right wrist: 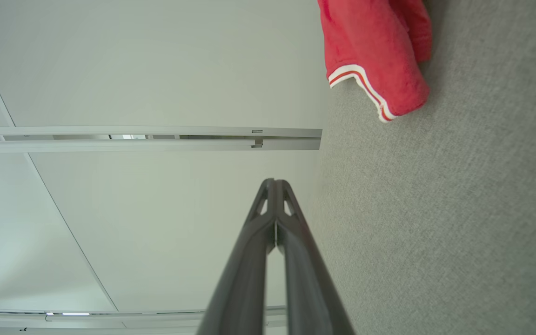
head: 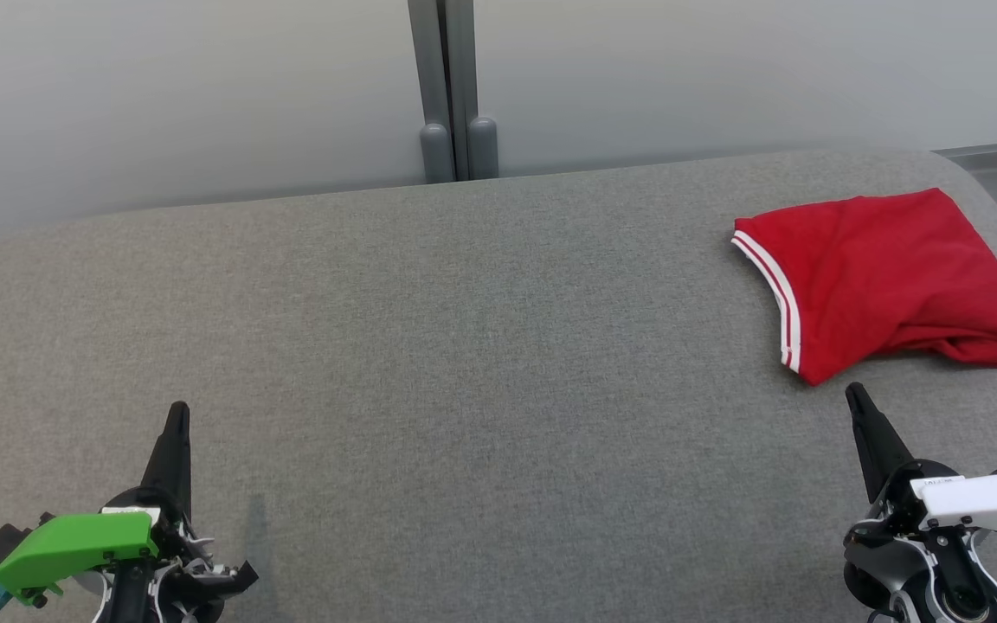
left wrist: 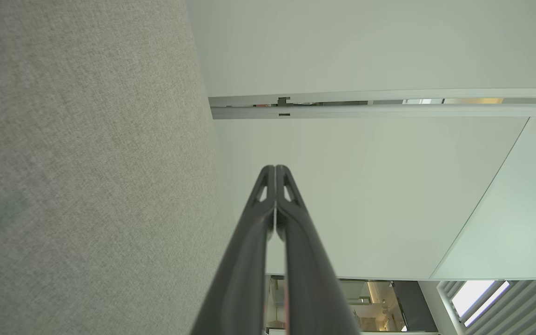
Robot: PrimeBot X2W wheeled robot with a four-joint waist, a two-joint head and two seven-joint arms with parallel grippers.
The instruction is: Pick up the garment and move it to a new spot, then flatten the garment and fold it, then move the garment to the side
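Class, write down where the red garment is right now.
In the head view, the garment lies at the far right of the grey surface, just beyond the right gripper.

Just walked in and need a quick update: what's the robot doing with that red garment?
Nothing is being handled right now. The red garment lies in a folded bundle at the far right of the grey padded surface. The left gripper and right gripper are both shut and empty, low near the robot and clear of the cloth; the right one is nearer to it. The garment looks folded and set aside, though I can't be sure.
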